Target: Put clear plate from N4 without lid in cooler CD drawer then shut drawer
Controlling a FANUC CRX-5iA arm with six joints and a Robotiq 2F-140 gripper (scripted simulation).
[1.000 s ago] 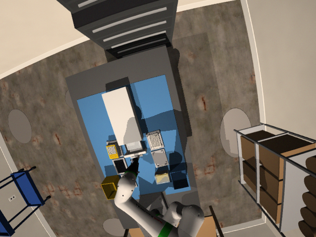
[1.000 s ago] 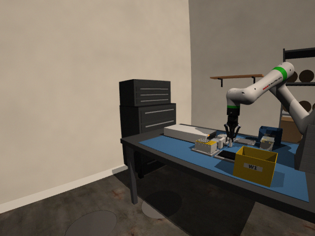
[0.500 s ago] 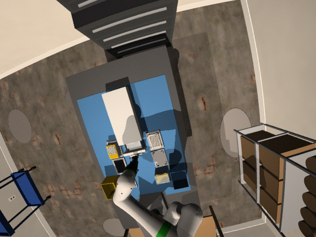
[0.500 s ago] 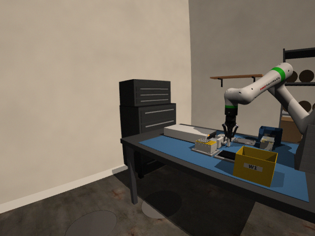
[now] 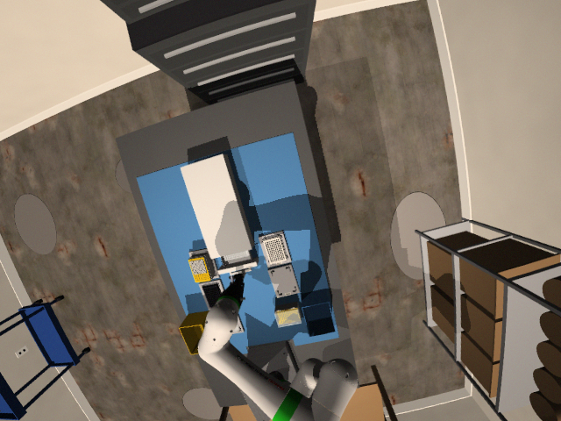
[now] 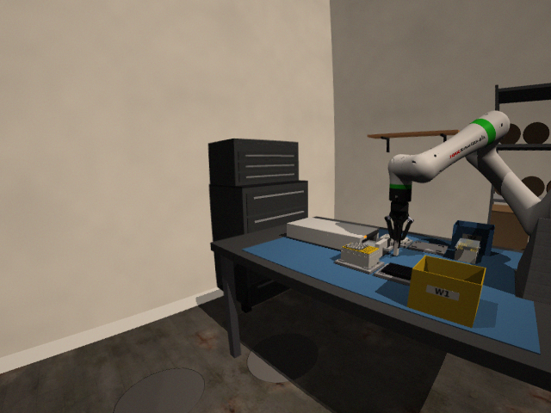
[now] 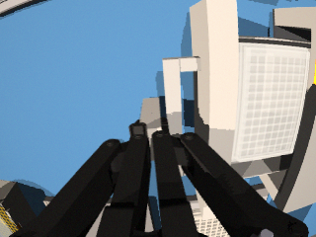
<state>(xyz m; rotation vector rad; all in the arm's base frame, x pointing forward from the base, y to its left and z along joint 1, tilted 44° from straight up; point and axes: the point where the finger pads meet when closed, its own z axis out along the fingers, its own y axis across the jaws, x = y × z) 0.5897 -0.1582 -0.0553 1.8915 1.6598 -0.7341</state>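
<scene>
The cooler CD (image 5: 216, 204) is a long white box on the blue mat. Its drawer (image 5: 235, 261) stands partly open toward the arm. A pale gridded plate (image 7: 271, 101) lies flat in the drawer; it looks like the clear plate. An amber lamp (image 6: 365, 237) glows on the cooler's front. My gripper (image 7: 152, 111) is shut with nothing between the fingers. Its tips stand low over the mat, right at the drawer's white bar handle (image 7: 173, 93). It also shows in the overhead view (image 5: 235, 282) and the side view (image 6: 396, 249).
A yellow-topped tip box (image 5: 197, 267) and a black plate (image 5: 210, 292) sit left of the drawer. A white well plate (image 5: 276, 249), a grey nest (image 5: 283, 281) and a yellowish plate (image 5: 288, 316) sit to its right. A yellow bin W1 (image 6: 447, 288) and a blue bin (image 5: 318, 318) stand near the base.
</scene>
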